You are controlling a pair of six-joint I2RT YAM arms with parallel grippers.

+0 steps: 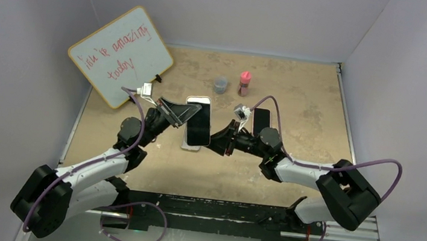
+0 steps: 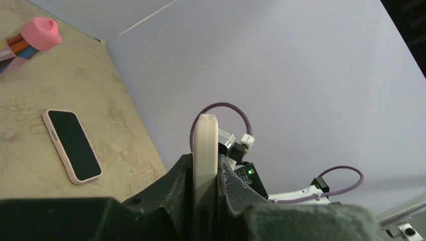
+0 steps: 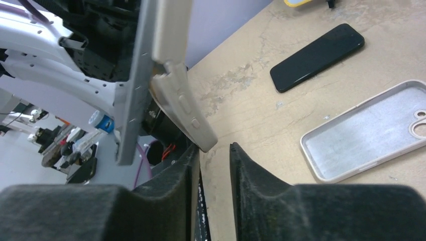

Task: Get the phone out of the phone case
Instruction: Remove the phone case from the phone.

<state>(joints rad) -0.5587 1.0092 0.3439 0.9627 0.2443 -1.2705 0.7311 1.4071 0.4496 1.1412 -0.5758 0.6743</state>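
Observation:
My left gripper (image 1: 190,116) (image 2: 205,160) is shut on the phone in its beige case (image 1: 198,125) (image 2: 206,145) and holds it off the table. In the right wrist view the case (image 3: 178,95) is peeled away from the grey phone edge (image 3: 133,75) at one corner. That loose corner hangs just at the tip of my right gripper (image 1: 221,141) (image 3: 215,148). Its jaws stand a little apart with nothing between them.
An empty beige case (image 3: 366,130) and a bare black phone (image 3: 317,56) lie on the table. A phone in a pink case (image 1: 261,121) (image 2: 72,145) lies by the right arm. A grey cup (image 1: 220,85), a pink-capped bottle (image 1: 244,83) and a whiteboard (image 1: 120,55) stand at the back.

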